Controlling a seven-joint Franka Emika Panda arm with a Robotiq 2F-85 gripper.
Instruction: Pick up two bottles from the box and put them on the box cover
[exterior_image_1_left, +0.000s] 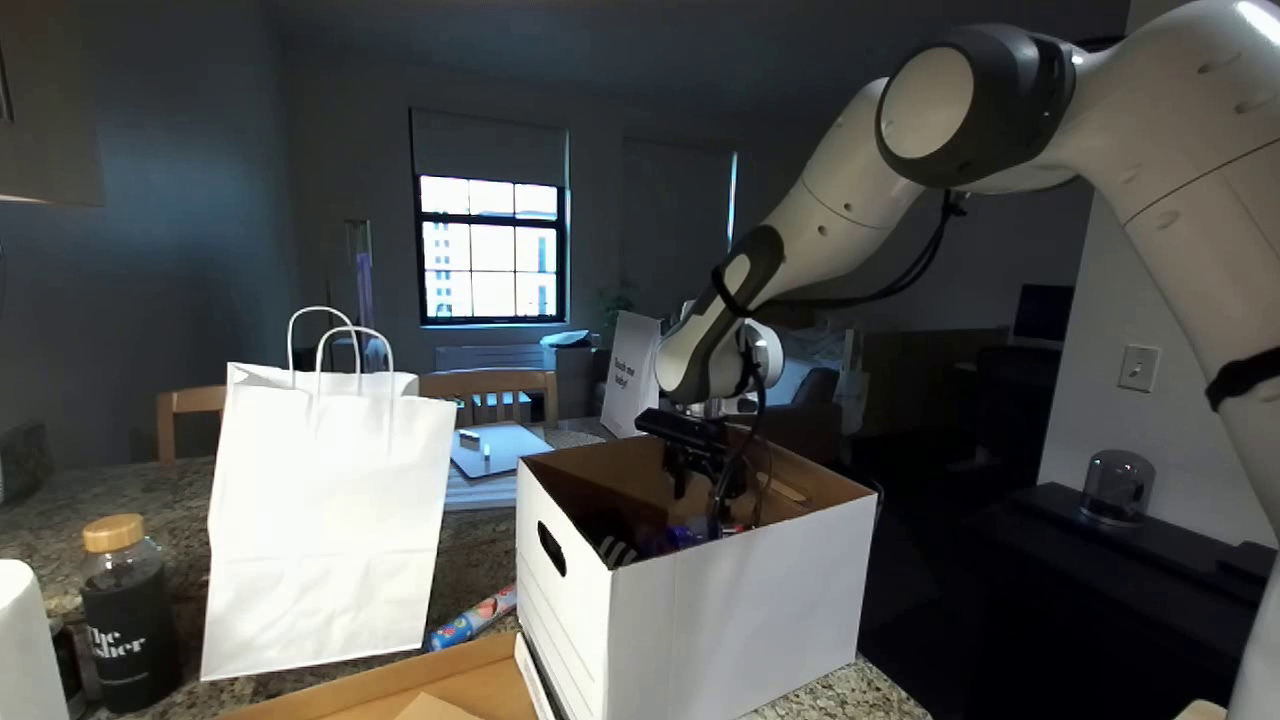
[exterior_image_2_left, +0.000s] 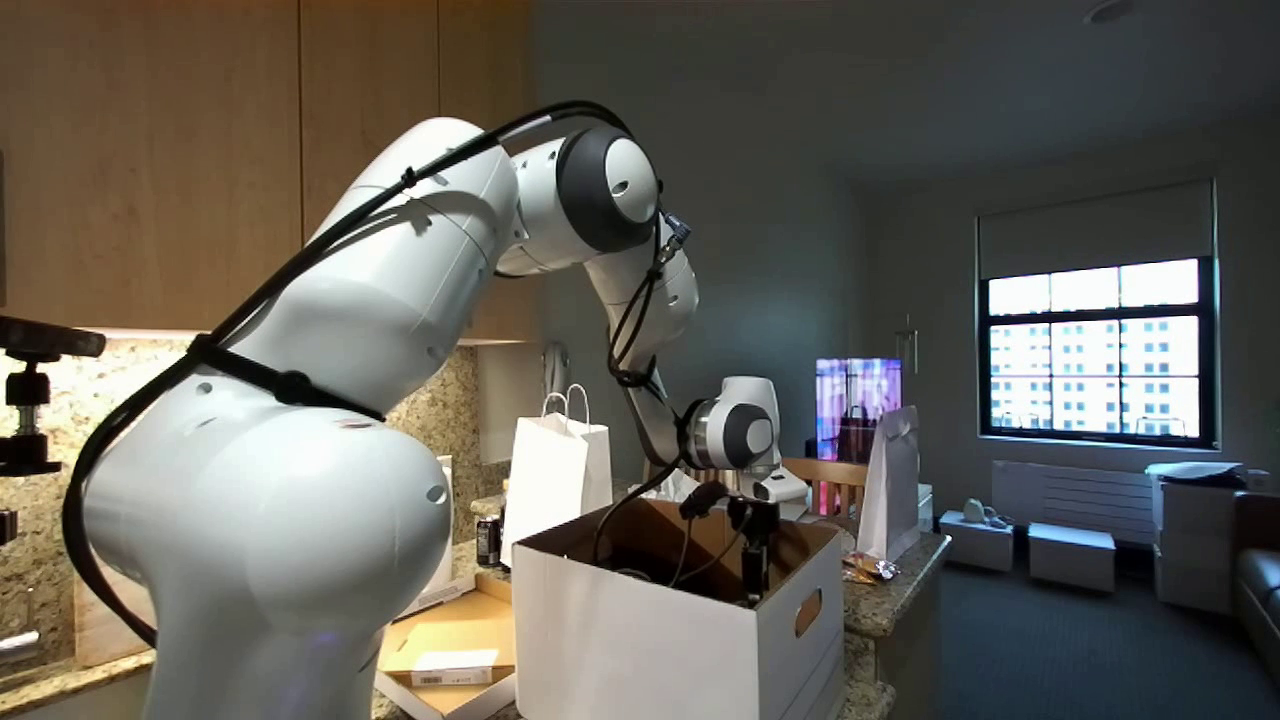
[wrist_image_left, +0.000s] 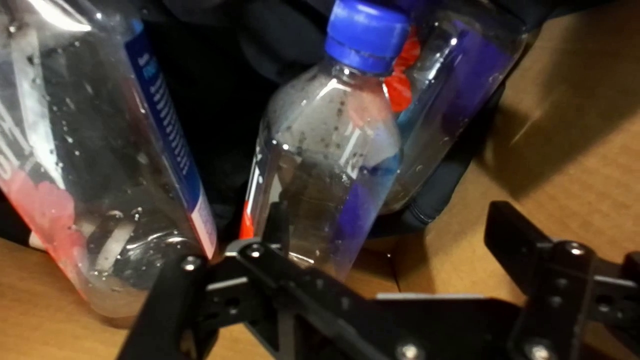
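Inside the white cardboard box (exterior_image_1_left: 740, 620) lie clear plastic bottles (wrist_image_left: 325, 150); black fingers (wrist_image_left: 515, 245) stand spread there. We think both transfers remain.

In an exterior view a bag (exterior_image_1_left: 330, 530) stands left of the box (exterior_image_1_left: 740, 610), a tube (exterior_image_1_left: 476, 617) between them, the cover (exterior_image_1_left: 395, 682) before the bag. In the wrist view, inside the box, the left bottle (wrist_image_left: 105, 170) is beside the middle bottle (wrist_image_left: 327, 150), which is partly before the right bottle (wrist_image_left: 450, 95).
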